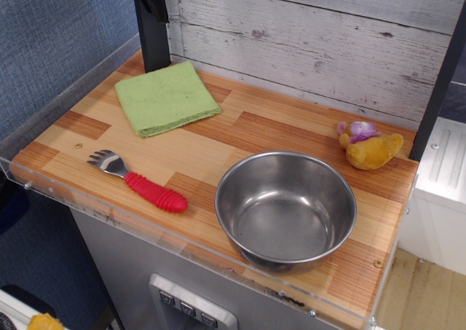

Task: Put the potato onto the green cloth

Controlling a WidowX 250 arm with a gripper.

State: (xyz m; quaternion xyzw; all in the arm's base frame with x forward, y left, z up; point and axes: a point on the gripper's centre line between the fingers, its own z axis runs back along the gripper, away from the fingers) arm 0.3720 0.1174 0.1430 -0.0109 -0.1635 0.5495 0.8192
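The potato [373, 150] is a small mustard-yellow soft toy with a purple-pink tuft. It lies on the wooden counter at the far right, close to the back wall. The green cloth [166, 97] lies folded flat at the back left of the counter. Black parts of my arm and gripper [154, 24] show at the top left, up above the cloth and far from the potato. The top edge of the frame cuts them off, so the fingers are not clear. Nothing is seen in the gripper.
A steel bowl [285, 210] stands empty at the front right, just in front of the potato. A fork with a red handle [138, 181] lies at the front left. A clear raised rim [87, 199] runs along the counter edge. A dark post [440, 75] stands at the right.
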